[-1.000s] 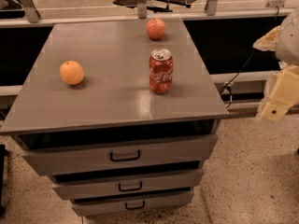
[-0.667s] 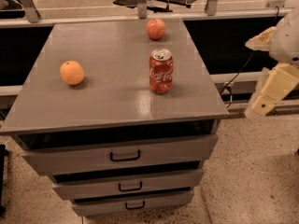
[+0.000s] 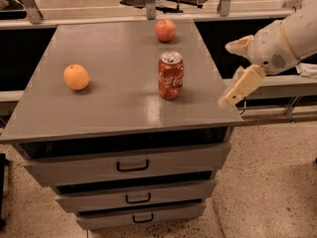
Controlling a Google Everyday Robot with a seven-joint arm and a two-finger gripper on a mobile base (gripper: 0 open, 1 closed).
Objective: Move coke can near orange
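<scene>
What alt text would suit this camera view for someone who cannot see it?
A red coke can stands upright on a grey drawer cabinet, an orange apart to its left and an apple behind it. The robot's gripper hangs open beside the cabinet's right edge, holding nothing.

Warm, dim light falls from overhead. A pale sheen sits on the bench [image 3: 99, 114] in front of the coke can [image 3: 171, 76], which throws a short shadow rightward. The claw [image 3: 226, 74], spread wide off the bench's right edge, is brightly lit.
</scene>
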